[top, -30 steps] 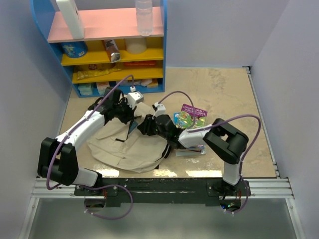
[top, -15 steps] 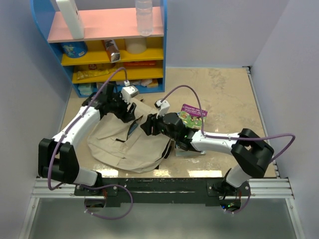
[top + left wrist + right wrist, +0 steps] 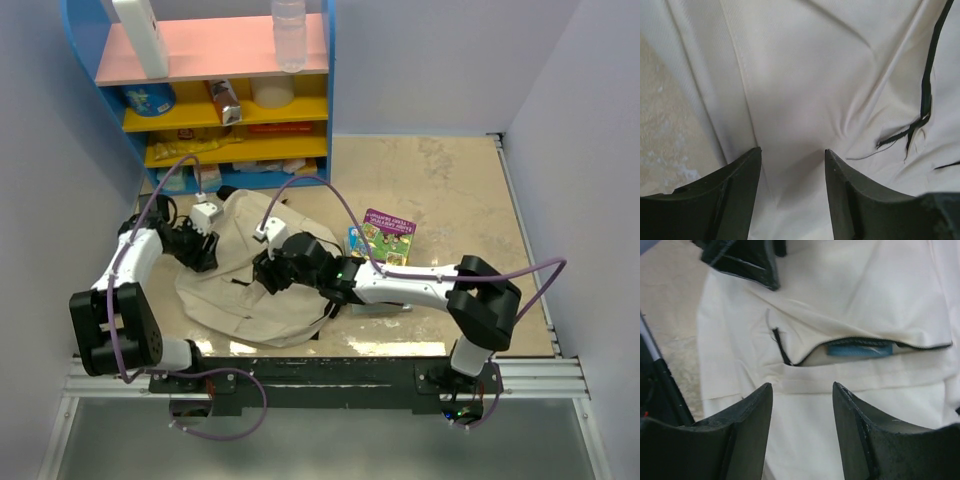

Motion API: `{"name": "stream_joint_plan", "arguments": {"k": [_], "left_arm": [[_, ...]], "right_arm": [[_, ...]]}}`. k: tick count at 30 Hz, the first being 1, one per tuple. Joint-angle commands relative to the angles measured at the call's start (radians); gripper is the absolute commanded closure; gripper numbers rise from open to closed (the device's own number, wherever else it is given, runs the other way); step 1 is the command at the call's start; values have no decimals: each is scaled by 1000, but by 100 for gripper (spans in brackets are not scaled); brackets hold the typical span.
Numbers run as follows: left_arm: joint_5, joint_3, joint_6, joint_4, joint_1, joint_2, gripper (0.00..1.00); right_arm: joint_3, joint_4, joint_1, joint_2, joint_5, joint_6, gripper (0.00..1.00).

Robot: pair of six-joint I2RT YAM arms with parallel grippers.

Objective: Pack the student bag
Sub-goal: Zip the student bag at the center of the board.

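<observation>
The student bag point(image 3: 250, 295), beige with black zippers, lies flat on the table between both arms. My left gripper point(image 3: 202, 252) hovers open over the bag's left part; in the left wrist view only smooth beige fabric point(image 3: 805, 90) lies between its fingers point(image 3: 740, 185), and a black zipper strip point(image 3: 926, 95) runs at the right. My right gripper point(image 3: 266, 272) is open above the bag's middle. In the right wrist view the front pocket's zipper point(image 3: 785, 352) gapes, with a blue item point(image 3: 860, 349) inside, just beyond the empty fingers point(image 3: 747, 415).
A colourful booklet point(image 3: 386, 236) lies right of the bag, with another flat item point(image 3: 385, 306) partly under the right arm. A blue and yellow shelf unit point(image 3: 215, 95) holding bottles and boxes stands at the back left. Walls close in on both sides.
My left gripper has opened, let go of the bag's fabric and moved left and nearer. The right arm has risen a little over the bag. The lifted flap now lies flat.
</observation>
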Motion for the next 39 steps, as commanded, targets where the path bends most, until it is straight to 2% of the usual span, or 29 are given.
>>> {"name": "stream_joint_plan", "arguments": {"k": [1, 8, 13, 17, 23, 27, 39], "left_arm": [[83, -13, 181, -92, 85, -4, 44], [89, -104, 172, -25, 87, -30, 46], [108, -82, 151, 3, 89, -2, 46], [108, -90, 146, 21, 87, -9, 46], [112, -96, 145, 23, 89, -16, 46], [112, -102, 145, 26, 87, -25, 46], [117, -105, 143, 32, 89, -21, 47]], "right_arm": [[112, -68, 45, 1, -43, -145, 46], [356, -206, 80, 214, -92, -220, 47], [463, -289, 82, 347, -133, -274, 50], [505, -303, 79, 393, -103, -277, 53], [522, -295, 79, 420, -98, -263, 56], [499, -272, 79, 380, -100, -257, 57], [536, -281, 48, 407, -68, -280, 52]]}}
